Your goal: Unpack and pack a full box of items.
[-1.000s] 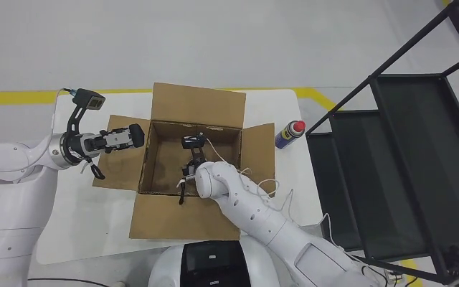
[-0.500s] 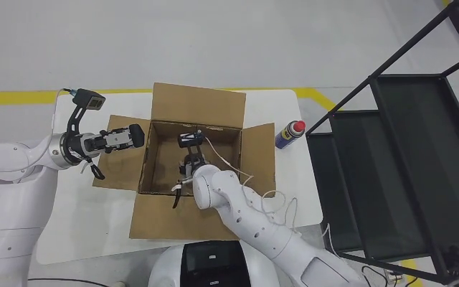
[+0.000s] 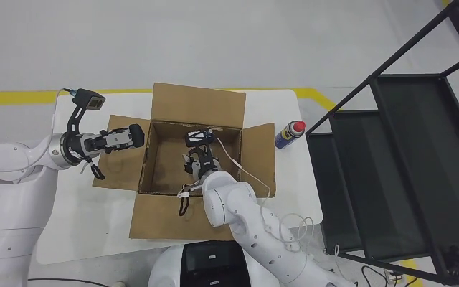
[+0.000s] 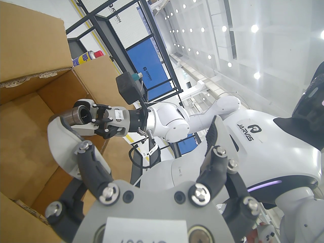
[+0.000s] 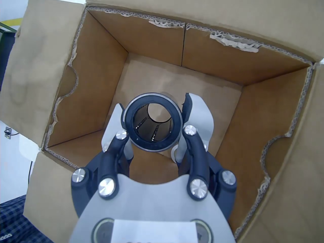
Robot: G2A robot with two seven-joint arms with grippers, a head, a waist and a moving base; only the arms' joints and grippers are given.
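Observation:
An open cardboard box (image 3: 228, 130) stands mid-table with its flaps folded out, and its inside (image 5: 177, 77) looks bare. My right gripper (image 5: 154, 109) hangs above the box opening, shut on a metal cylinder (image 5: 154, 144) with a black ring end and a hollow bore. From above, the right gripper (image 3: 192, 168) sits over the box interior. The left wrist view shows the cylinder (image 4: 80, 114) held out in those fingers. My left gripper (image 3: 135, 135) hovers over the left flap, open with nothing between its fingers (image 4: 63, 137).
A blue and yellow spray can (image 3: 290, 133) with a red cap stands on the table right of the box; it also shows past the box flap (image 4: 86, 56). A black metal shelf rack (image 3: 387, 165) stands off the table's right side.
The right arm has risen while staying over the box, its wrist shifting slightly right and its forearm turning more upright. The left arm has not moved.

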